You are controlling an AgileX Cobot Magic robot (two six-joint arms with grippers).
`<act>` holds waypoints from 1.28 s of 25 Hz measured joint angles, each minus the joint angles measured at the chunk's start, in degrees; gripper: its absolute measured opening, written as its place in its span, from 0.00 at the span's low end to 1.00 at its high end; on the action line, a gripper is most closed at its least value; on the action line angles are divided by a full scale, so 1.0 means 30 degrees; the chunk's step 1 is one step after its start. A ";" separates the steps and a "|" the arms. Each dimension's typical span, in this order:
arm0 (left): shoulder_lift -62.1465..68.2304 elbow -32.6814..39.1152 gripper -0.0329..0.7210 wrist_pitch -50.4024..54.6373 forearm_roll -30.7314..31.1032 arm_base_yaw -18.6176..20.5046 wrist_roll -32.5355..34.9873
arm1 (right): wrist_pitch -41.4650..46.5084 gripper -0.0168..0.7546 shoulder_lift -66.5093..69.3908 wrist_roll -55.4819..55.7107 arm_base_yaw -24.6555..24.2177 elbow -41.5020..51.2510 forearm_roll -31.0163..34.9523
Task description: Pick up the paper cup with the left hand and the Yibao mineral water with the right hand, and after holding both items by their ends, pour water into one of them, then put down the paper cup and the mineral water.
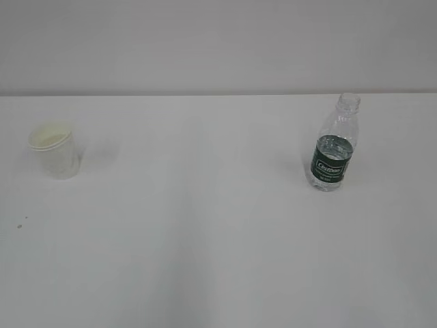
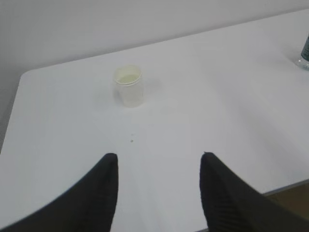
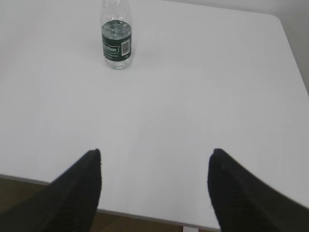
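Observation:
The white paper cup [image 1: 56, 152] stands upright at the left of the white table; it also shows in the left wrist view [image 2: 129, 86]. The Yibao mineral water bottle [image 1: 333, 147], clear with a dark green label and no cap, stands upright at the right; it also shows in the right wrist view [image 3: 116, 36]. My left gripper [image 2: 158, 157] is open and empty, well short of the cup, near the table's front edge. My right gripper [image 3: 155, 153] is open and empty, well short of the bottle, over the front edge. Neither gripper shows in the exterior view.
The white table [image 1: 205, 225] runs back to a pale wall. Its left edge and rounded corner [image 2: 21, 77] lie near the cup. Its right edge [image 3: 292, 48] lies right of the bottle. A small dark speck [image 1: 26, 219] lies in front of the cup.

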 joint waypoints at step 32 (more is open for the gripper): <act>0.0000 0.3926 0.67 -0.0973 -0.0832 0.0000 -0.0770 | -0.0876 0.75 0.0000 0.0043 0.0000 0.0847 0.0115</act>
